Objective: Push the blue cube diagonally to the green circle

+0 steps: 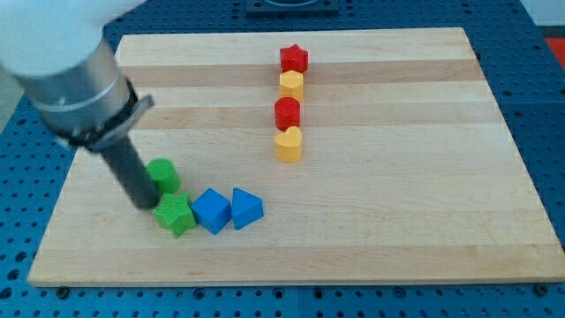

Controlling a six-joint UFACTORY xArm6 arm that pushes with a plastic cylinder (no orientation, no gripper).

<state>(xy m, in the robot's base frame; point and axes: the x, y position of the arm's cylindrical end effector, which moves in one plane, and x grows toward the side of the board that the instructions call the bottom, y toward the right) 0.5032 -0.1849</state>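
Toward the view's lower left: blue cube [211, 210] is sitting touching green star [176, 215], green circle [162, 175] just above. My tip [145, 205] (no fingers fitted) is moving left of the star; advisably rounding to the cube's lower right before pushing diagonally.

Up near the view's top sits a red star [294, 59], a yellow hexagon [292, 85] touching just below it. Then a red round block [287, 113] and a yellow heart [288, 144], one straight column. Lower left, a green star [175, 215]; a blue triangular block [246, 208] lies to its right. All on a wooden board [424, 194].
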